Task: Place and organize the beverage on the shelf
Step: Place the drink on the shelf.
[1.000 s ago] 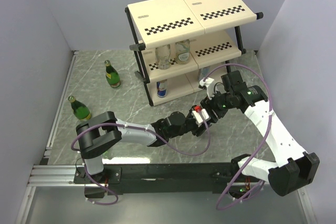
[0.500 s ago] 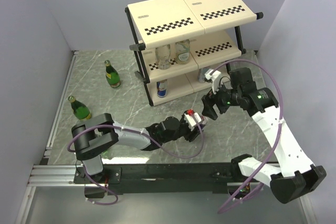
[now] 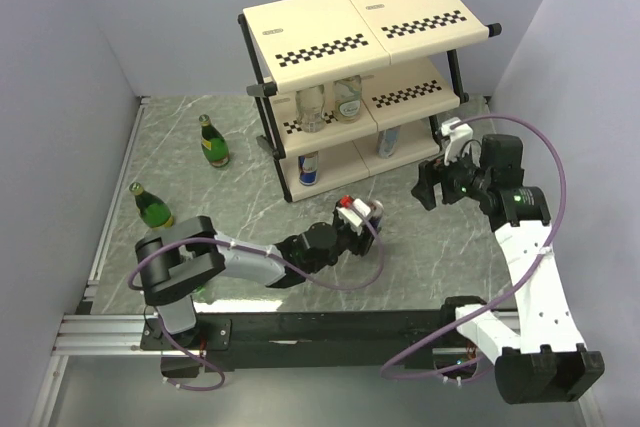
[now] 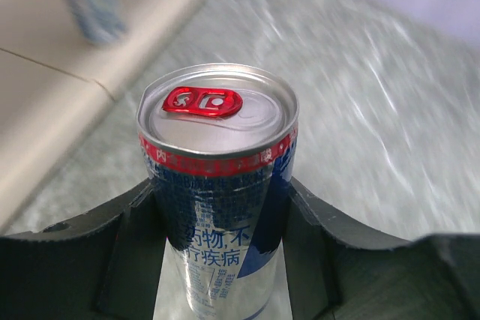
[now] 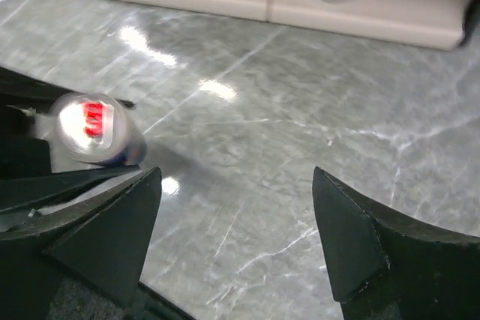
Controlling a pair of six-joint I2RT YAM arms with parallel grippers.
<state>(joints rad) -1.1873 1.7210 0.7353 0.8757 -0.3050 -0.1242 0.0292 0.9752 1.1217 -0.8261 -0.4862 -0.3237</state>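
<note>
Top external view gives you the change: the right tool (image 3: pixel 430 187) has let go of the silver-and-blue can (image 3: pixel 352 209) and swung away toward the right edge of the worktop (image 3: pixel 230 207), its jaws now spread and empty. Only the left tool (image 3: pixel 350 223) pinches the can, upright, mid-worktop just in front of the shelf (image 3: pixel 330 47). The handover looks finished, so your next job is probably setting this can on the bottom tier. Two green bottles (image 3: pixel 212 142) wait near the left edge.

The can (image 4: pixel 217 200) is cut off below, the shelf (image 4: pixel 52 110) blurred.
</note>
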